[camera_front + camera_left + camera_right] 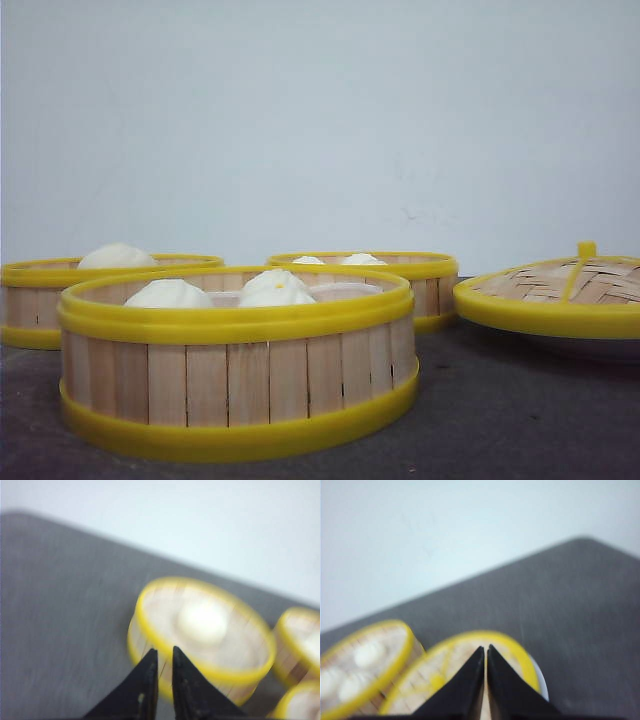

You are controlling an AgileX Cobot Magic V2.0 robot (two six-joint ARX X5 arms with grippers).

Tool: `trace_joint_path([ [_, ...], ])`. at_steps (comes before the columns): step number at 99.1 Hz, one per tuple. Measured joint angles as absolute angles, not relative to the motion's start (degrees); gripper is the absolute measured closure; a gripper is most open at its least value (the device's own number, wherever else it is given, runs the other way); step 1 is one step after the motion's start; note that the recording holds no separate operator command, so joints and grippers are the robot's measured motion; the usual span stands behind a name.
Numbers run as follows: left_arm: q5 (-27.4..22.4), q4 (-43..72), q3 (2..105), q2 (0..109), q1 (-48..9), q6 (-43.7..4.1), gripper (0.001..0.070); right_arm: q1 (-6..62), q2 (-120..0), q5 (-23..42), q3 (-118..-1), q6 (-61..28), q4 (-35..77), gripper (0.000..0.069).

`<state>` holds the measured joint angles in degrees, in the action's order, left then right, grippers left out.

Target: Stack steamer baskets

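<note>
1. My left gripper [164,652]: black fingers nearly together, a thin slit between the tips, nothing held. It hangs above the table [60,605], tips over the near wall of the left basket [200,635].
2. That left basket lies just ahead of my left fingertips. One white bun [202,622] sits in its middle. The wrist picture is motion-blurred, so I cannot tell whether the tips touch the rim.
3. Beyond that basket, further from my left tips, parts of two more baskets show at the frame edge: the back basket [300,640] and the front basket [300,705].
4. My right gripper [485,650]: fingers pressed almost together, only a hairline gap, empty. It hangs over the woven lid [465,675], tips above its yellow-ribbed top.
5. The lid rests on a white plate [542,685], whose edge peeks out past my right tips. Beside the lid, off to the side of my right fingers, is a basket with buns in it [365,665].
6. Front camera: neither gripper shows. The front basket [238,365] stands nearest with buns inside, the left basket [40,300] and the back basket [400,280] behind it, the lid [560,295] off to one side. All three baskets stand separately on the table, none stacked.
</note>
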<state>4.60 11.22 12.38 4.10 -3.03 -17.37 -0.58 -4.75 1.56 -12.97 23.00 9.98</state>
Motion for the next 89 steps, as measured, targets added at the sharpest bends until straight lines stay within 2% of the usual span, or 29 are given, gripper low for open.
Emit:
trace_joint_path([
  [29,4.05,15.84,34.46,22.44,-3.03,-16.64,0.0685,-0.58,-25.02,0.54,-36.36,16.73,17.82,0.0687],
  [41,0.82,17.61,42.52,28.73,-3.03,-15.18,0.0685,-0.49,-30.44,-2.11,-44.36,13.37,21.93,0.0687],
  [53,-2.96,18.2,44.23,31.59,-3.03,-13.85,0.0672,0.19,-32.23,-3.46,-46.89,11.97,23.4,0.0676],
  [56,-3.77,18.57,44.18,31.99,-3.03,-13.56,0.065,0.49,-32.25,-3.49,-46.89,11.77,23.79,0.0648],
  [60,-4.6,18.98,44.18,32.42,-3.03,-13.28,0.0595,0.89,-32.29,-3.49,-46.89,11.75,24.38,0.0577],
  [69,-4.75,19.11,44.18,33.06,-3.03,-12.6,0.0418,1.83,-32.34,-4.56,-46.89,11.81,24.69,0.0323],
  [72,-4.84,19.11,44.18,33.04,-3.03,-12.43,0.0362,2.02,-32.34,-5.06,-46.89,11.84,24.67,0.0274],
  [79,-5.82,19.07,44.18,32.97,-3.03,-12.05,0.0304,2.55,-32.67,-6.98,-46.89,12.27,24.51,0.0216],
  [89,-6.44,19.05,44.18,32.93,-3.03,-11.99,0.0281,3.05,-34.2,-10.37,-46.98,13.47,23.64,0.0192],
])
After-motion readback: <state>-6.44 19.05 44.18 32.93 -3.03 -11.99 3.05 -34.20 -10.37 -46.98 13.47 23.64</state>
